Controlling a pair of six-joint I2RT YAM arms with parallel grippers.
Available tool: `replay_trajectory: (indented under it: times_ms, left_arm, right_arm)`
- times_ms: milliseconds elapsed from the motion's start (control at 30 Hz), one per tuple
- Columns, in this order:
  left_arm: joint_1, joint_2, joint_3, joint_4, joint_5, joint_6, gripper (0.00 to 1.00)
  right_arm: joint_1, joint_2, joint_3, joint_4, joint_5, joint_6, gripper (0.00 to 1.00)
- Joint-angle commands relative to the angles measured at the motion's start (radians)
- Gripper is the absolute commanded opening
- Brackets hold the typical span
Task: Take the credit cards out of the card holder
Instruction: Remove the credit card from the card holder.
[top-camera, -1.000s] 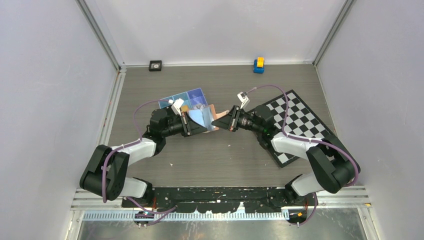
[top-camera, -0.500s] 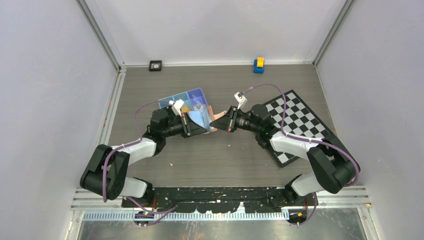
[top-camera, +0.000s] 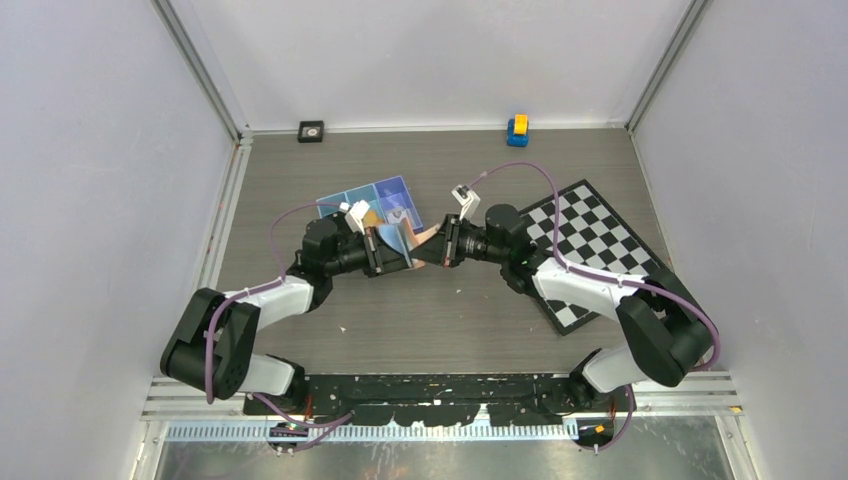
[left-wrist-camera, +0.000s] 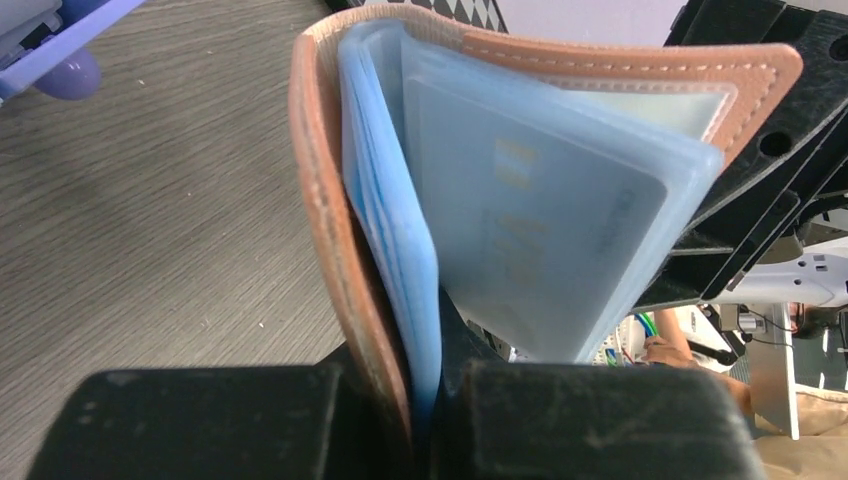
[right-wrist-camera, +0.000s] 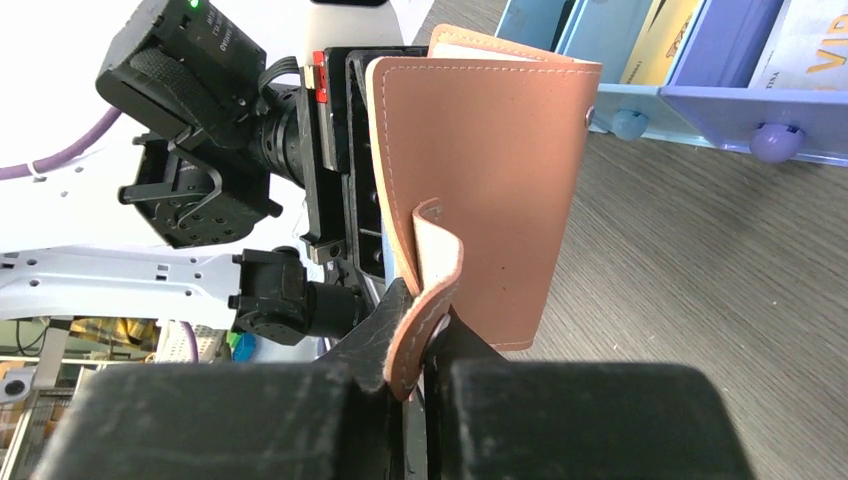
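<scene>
The tan card holder (top-camera: 424, 238) hangs open in the air between both grippers. My left gripper (top-camera: 400, 258) is shut on one cover (left-wrist-camera: 325, 230) together with its blue plastic sleeves (left-wrist-camera: 390, 230). A pale credit card (left-wrist-camera: 530, 220) shows inside the front sleeve. My right gripper (top-camera: 436, 250) is shut on the holder's snap strap (right-wrist-camera: 425, 310); the other cover (right-wrist-camera: 490, 190) stands upright before it. An orange card (right-wrist-camera: 655, 30) and a pale card (right-wrist-camera: 810, 45) lie in the blue tray.
The blue compartment tray (top-camera: 345, 200) sits just behind the left gripper and shows in the right wrist view (right-wrist-camera: 700, 95). A checkered board (top-camera: 600, 240) lies under the right arm. A small yellow-blue toy (top-camera: 517, 130) and a black square piece (top-camera: 311, 130) sit at the back wall.
My right arm has moved left toward the left gripper, bringing the strap side of the holder closer to the other cover. The left arm has barely moved.
</scene>
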Motion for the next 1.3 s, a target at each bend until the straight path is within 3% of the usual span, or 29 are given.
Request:
replay_trajectory:
  times_ms: [0, 200, 300, 367, 433, 1067, 1267]
  left_arm:
    - [-0.015, -0.011, 0.048, 0.062, -0.002, 0.021, 0.0]
    - [-0.014, -0.044, 0.047, 0.01, -0.036, 0.054, 0.0]
    - [-0.016, -0.078, 0.055, -0.076, -0.078, 0.095, 0.0]
    - [-0.016, -0.09, 0.058, -0.108, -0.095, 0.11, 0.0]
    - [-0.016, -0.088, 0.062, -0.123, -0.1, 0.116, 0.0]
    - [-0.04, -0.077, 0.091, -0.195, -0.126, 0.157, 0.0]
    - [-0.048, -0.077, 0.101, -0.219, -0.137, 0.169, 0.0]
  right_arm:
    - [0.042, -0.001, 0.037, -0.054, -0.025, -0.029, 0.0]
    - [0.042, -0.049, 0.037, -0.165, 0.089, -0.093, 0.04]
    - [0.041, -0.086, 0.018, -0.173, 0.122, -0.113, 0.33]
    - [0.041, -0.091, 0.014, -0.172, 0.116, -0.117, 0.44]
    - [0.041, -0.086, 0.012, -0.163, 0.104, -0.116, 0.48]
    - [0.05, -0.081, 0.023, -0.185, 0.124, -0.129, 0.64]
    - [0.06, -0.071, 0.04, -0.224, 0.152, -0.146, 0.62]
